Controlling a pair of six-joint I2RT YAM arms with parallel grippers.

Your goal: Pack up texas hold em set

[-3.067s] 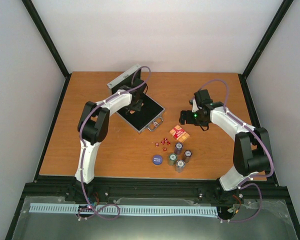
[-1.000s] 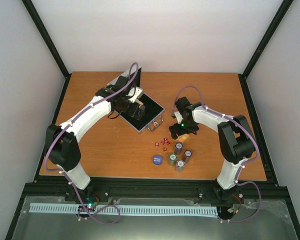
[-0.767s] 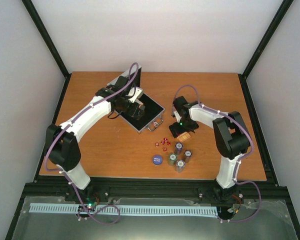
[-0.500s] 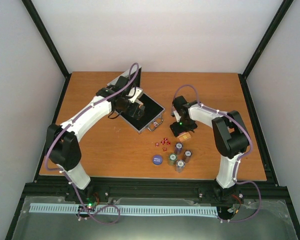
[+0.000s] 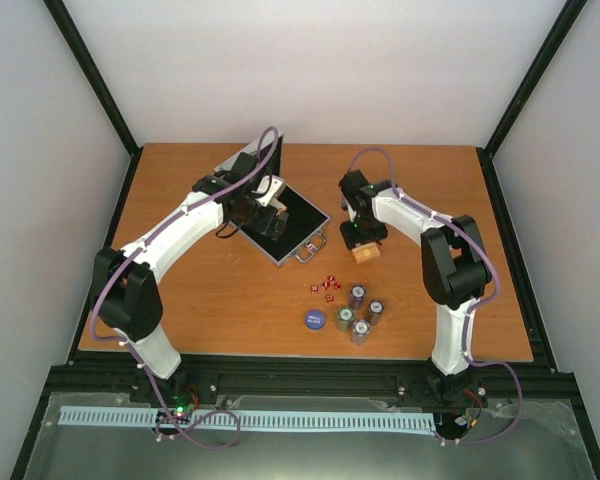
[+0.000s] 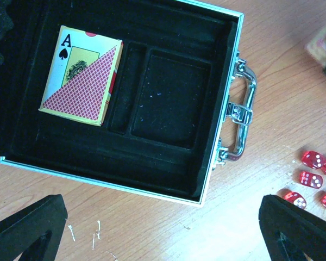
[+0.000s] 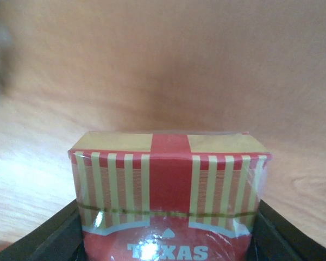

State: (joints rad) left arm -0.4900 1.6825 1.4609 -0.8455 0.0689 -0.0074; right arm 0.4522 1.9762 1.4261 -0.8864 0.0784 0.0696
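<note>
Presently the card deck [image 7: 168, 185] sits in the right claw [image 7: 171, 236], which is closed on its two sides. It is just off the case [image 6: 171, 95], on the side of the handle [image 6: 243, 109].

Risks noted:
- The glossy wrap may slip in a shallow grip, dropping the deck among the dice [image 6: 315, 176] near the case.
- The left claw [image 6: 163, 234], spread wide above the case, may block the free compartment beside the packed deck [image 6: 81, 76].

top: high, behind bases, whole desk [image 5: 230, 300] | left wrist: down onto case [image 6: 171, 92], top's 1 o'clock | right wrist: nearest, card deck [image 7: 168, 185]
</note>
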